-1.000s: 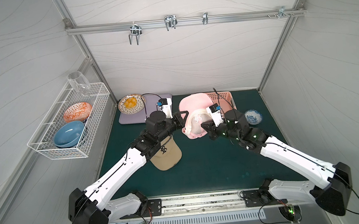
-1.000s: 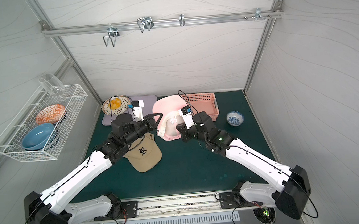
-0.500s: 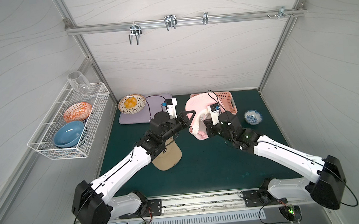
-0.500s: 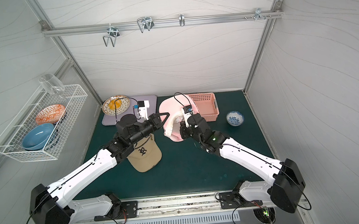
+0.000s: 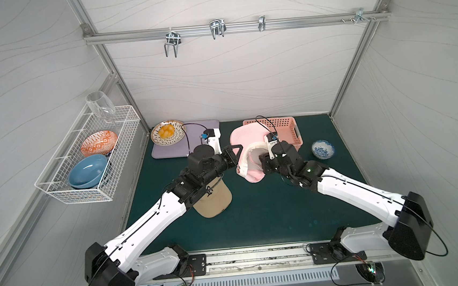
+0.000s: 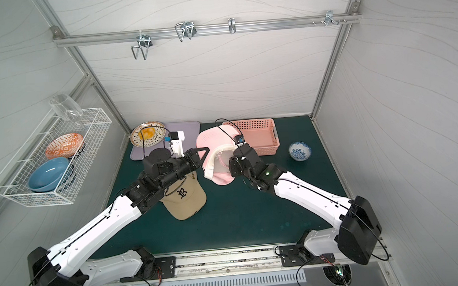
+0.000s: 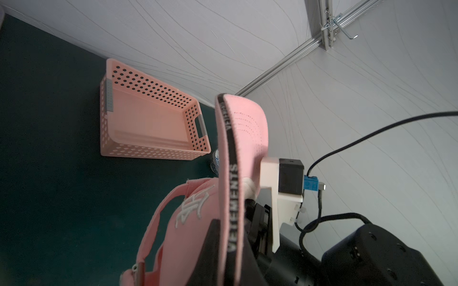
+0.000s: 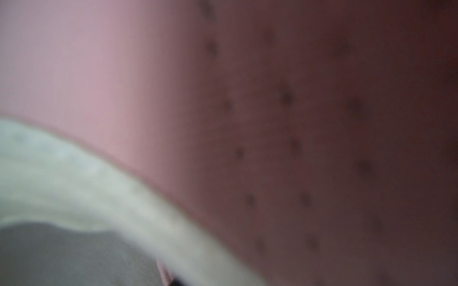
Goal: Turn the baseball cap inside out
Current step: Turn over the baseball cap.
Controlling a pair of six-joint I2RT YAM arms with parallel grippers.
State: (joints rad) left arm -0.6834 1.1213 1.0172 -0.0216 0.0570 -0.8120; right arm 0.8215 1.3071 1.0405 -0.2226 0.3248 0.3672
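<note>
Baseball cap (image 5: pixel 246 141), pink fabric with a black lettered band along the brim edge, hangs between both grippers over the dark green table mat (image 5: pixel 269 202), just in front of the pink perforated plastic basket (image 5: pixel 291 127). Both top views show its white inner lining facing up (image 6: pixel 217 153). Whether the crown touches the mat, can't tell.

Left gripper (image 5: pixel 238 154): fingers together, clamped on the brim edge. In the left wrist view the banded brim (image 7: pixel 233 188) runs straight through the black fingers (image 7: pixel 213 247). The crown and its white embroidered logo sit on the mat side of the brim.

Right gripper (image 5: pixel 262 160): tip is buried in the cap opening in both top views (image 6: pixel 231 163). The right wrist view is only blurred pink fabric and white lining right at the lens. Finger state can't be told, nor whether it grips anything.

Tan fabric cap (image 5: pixel 213 203) with a dark logo lies on the mat, partly under the left arm. Small blue-and-white patterned bowl (image 5: pixel 322 149) sits on the mat beside the basket, apart from it.
</note>
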